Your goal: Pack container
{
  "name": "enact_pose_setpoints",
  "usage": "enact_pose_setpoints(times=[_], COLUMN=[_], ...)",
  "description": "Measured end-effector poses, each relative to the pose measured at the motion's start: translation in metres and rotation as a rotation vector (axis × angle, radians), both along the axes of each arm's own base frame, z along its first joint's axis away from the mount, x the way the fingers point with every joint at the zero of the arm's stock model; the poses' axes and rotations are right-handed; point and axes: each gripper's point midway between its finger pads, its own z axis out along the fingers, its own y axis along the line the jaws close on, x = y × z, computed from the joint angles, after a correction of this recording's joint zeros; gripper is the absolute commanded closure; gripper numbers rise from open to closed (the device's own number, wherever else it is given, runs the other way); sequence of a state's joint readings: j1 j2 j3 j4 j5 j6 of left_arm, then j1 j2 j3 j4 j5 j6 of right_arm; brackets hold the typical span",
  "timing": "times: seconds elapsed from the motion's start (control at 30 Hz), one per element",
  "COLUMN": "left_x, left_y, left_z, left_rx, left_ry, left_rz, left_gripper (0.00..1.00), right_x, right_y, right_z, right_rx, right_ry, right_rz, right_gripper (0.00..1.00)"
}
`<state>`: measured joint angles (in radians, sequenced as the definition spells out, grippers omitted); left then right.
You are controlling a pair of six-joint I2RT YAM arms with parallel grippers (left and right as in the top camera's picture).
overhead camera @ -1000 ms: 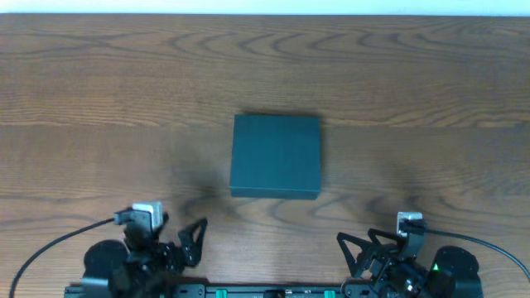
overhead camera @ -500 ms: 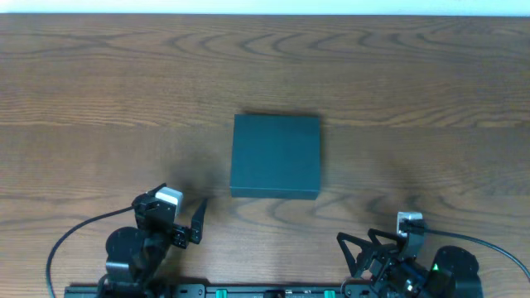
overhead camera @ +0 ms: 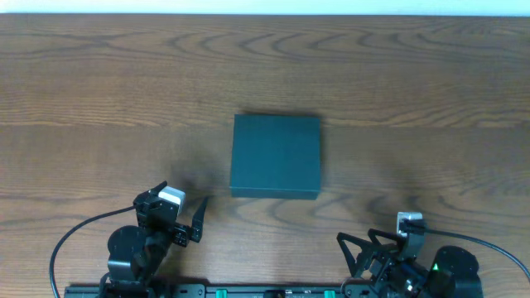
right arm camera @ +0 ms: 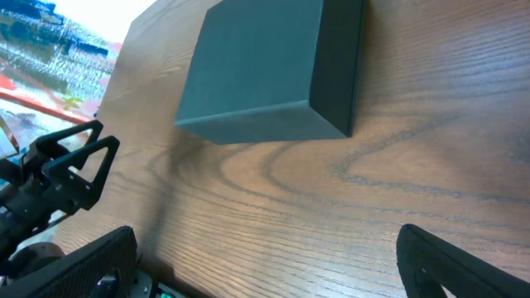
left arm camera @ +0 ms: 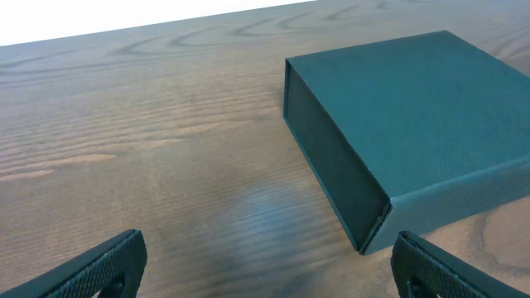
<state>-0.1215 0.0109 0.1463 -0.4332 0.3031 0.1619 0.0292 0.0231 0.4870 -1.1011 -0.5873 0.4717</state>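
The container (overhead camera: pixel 276 156) is a dark teal box lying shut in the middle of the table. The left wrist view shows it up and to the right (left arm camera: pixel 414 108), its near corner close to my right fingertip (left arm camera: pixel 435 269). My left gripper (overhead camera: pixel 175 218) sits near the front edge, left of the container, open and empty (left arm camera: pixel 265 281). My right gripper (overhead camera: pixel 368 248) is held up at the front right, open and empty too (right arm camera: pixel 265 273), and the container (right arm camera: pixel 265 66) lies ahead of it. No snack packets are in view.
The wooden table (overhead camera: pixel 99 99) spreads around the box, with a pale wall strip along its far edge. The left arm (right arm camera: pixel 58 174) shows at the left of the right wrist view. The arm bases and cables line the front edge.
The left arm lowered and swung forward and right toward the container, then held nearly still. The right arm and the box have not moved.
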Motion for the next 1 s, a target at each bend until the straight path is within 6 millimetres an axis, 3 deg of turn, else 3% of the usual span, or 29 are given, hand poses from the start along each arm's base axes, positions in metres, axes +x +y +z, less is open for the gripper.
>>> enact_pose_setpoints(times=[0.57,0.83,1.0], left_x=[0.000,0.000,0.000], left_y=[0.000,0.000,0.000], left_z=[0.000,0.000,0.000], left_rx=[0.000,0.000,0.000], left_ry=[0.000,0.000,0.000], left_rz=[0.000,0.000,0.000], left_gripper=[0.05,0.05,0.04], right_x=[0.003,0.050,0.056], right_y=[-0.004,-0.031,-0.039], right_z=[-0.001,0.030,0.028], right_rx=[-0.019,-0.254,-0.488], right_ry=[-0.007,-0.349,-0.477], right_rz=[-0.025,-0.098,-0.019], right_gripper=[0.01,0.01,0.01])
